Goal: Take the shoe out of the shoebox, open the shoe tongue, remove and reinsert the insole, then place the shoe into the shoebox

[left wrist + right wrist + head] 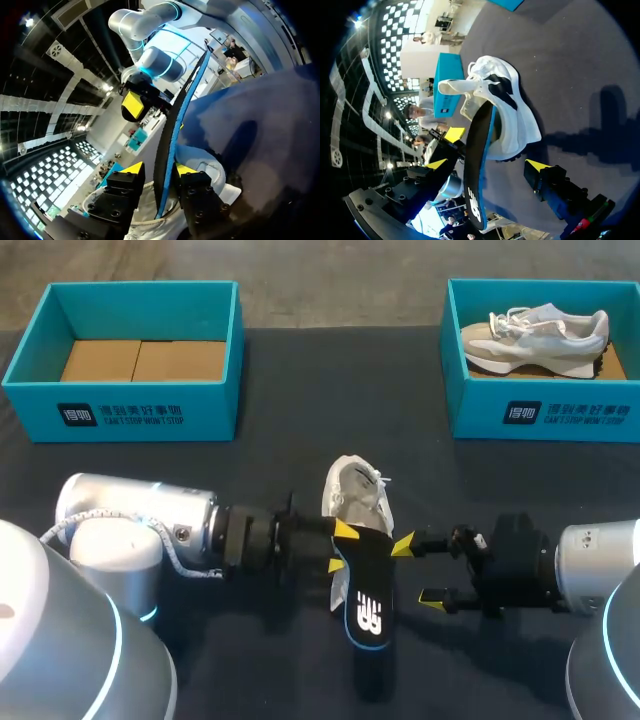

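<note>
Nearest, the insole (366,612) is held roughly flat above the dark table (250,680), black on top with a blue rim and a white logo close to its near end. Its far end sits between the fingers of the left gripper (341,547), which comes in from the left and is clamped on it, one yellow tip on each face. In the left wrist view the insole runs edge-on up between the two fingers. The right gripper (417,571) lies just right of the insole with its fingers spread wide and holding nothing. In its own view the insole appears between them, close to one finger and apart from the other. Just beyond the insole's far end the shoe (355,495) lies on the table, white and grey with loose white laces. Far left sits a teal box (120,418) with a bare cardboard floor. Far right, a second box (560,415) holds another shoe (540,338), pale beige, lying on its side.
</note>
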You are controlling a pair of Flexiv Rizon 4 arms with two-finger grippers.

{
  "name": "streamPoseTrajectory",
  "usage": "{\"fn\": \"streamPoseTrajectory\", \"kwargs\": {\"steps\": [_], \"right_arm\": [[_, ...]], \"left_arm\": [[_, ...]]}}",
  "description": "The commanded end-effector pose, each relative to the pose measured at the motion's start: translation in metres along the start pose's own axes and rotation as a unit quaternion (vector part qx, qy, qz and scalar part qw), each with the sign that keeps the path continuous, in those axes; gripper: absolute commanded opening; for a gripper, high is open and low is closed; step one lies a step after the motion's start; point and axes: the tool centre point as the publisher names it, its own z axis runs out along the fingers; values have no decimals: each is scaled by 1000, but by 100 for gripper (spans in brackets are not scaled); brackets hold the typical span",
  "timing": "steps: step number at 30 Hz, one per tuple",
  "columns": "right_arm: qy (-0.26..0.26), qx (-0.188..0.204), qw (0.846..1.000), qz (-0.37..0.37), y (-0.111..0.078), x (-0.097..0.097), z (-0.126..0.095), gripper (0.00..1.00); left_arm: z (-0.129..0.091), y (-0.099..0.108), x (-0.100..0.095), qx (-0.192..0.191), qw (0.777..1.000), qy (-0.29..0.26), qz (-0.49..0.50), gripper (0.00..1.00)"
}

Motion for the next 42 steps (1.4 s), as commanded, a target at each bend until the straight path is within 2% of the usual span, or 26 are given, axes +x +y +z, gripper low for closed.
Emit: {"fn": "streamPoseTrajectory", "kwargs": {"steps": [1, 5, 6, 8, 9, 11, 14, 35, 42], "right_arm": [[-4, -1, 1000, 1, -1, 2, 1, 100], [-4, -1, 1000, 1, -1, 2, 1, 100], [-4, -1, 1000, 1, -1, 2, 1, 100], [-4, -1, 1000, 1, -1, 2, 1, 100], [-4, -1, 1000, 1, -1, 2, 1, 100], [-4, -1, 1000, 1, -1, 2, 1, 100], [-4, -1, 1000, 1, -1, 2, 1, 100], [-4, -1, 1000, 1, -1, 2, 1, 100], [-4, -1, 1000, 1, -1, 2, 1, 100]], "left_arm": [[-2, -9, 2, -17, 1000, -2, -2, 33], [-2, -11, 2, -18, 1000, -1, -2, 30], [-2, -12, 3, -19, 1000, 2, -1, 21], [-2, -12, 3, -19, 1000, 2, -1, 18], [-1, -11, 3, -21, 1000, 5, -2, 4], [-1, -10, 4, -22, 1000, 6, -2, 5], [-1, -10, 4, -22, 1000, 8, -2, 0], [-2, 3, 4, 1, 1000, -7, -26, 0], [-1, 8, 2, -3, 1000, -2, -25, 0]]}}
